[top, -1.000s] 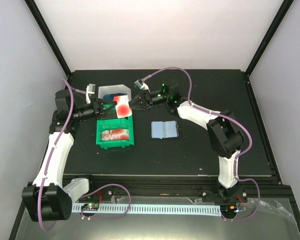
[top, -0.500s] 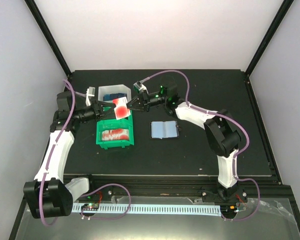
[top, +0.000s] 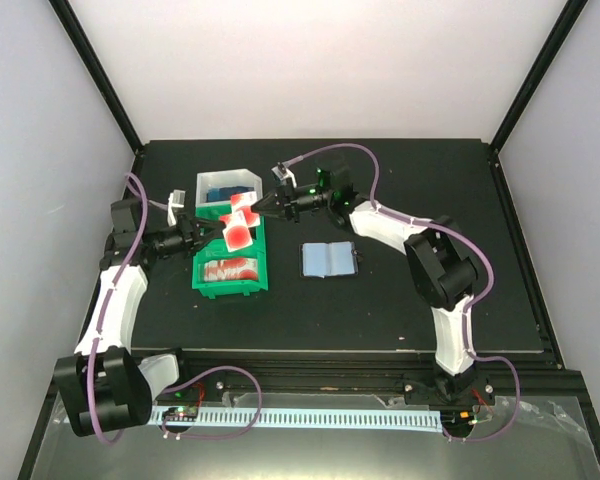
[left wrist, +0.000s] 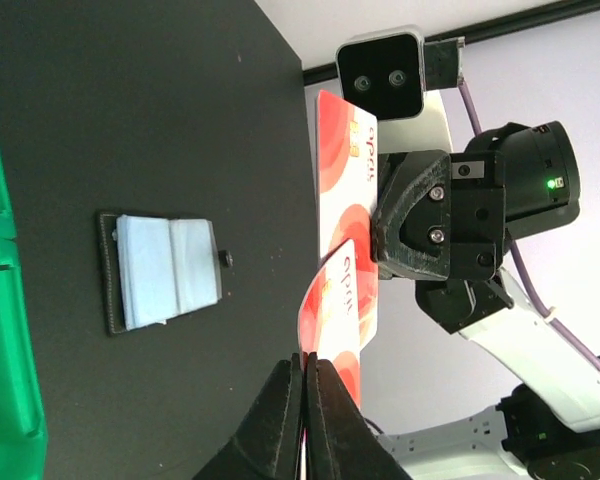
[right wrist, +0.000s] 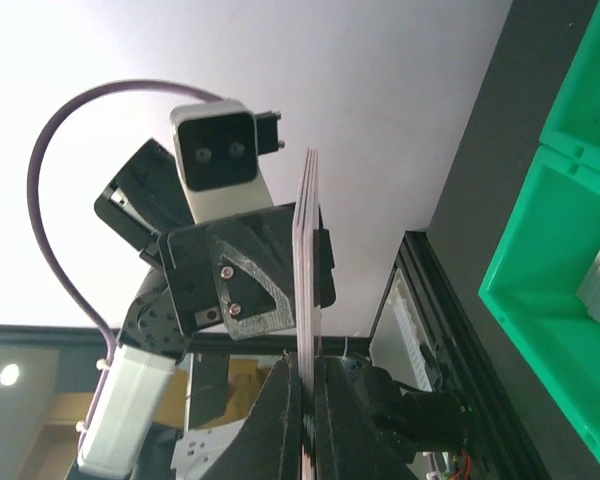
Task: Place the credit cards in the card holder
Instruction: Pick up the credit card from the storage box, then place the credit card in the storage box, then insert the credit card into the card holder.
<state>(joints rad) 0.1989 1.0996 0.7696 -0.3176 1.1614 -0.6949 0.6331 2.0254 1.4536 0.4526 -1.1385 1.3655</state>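
While the left hand (top: 218, 236) is clamped shut on one credit card (top: 237, 237) and the right hand (top: 262, 207) on a second card (top: 244, 206) above the green tray (top: 230, 288), the card holder (top: 329, 259) lies open on the surface (top: 400, 300), apparently unfilled; treat every insertion as outstanding.

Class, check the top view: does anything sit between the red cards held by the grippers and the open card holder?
Nothing visible does. The left gripper and right gripper each pinch a red card above the green tray; the card holder lies open on the black table to their right, its blue pockets uncovered.
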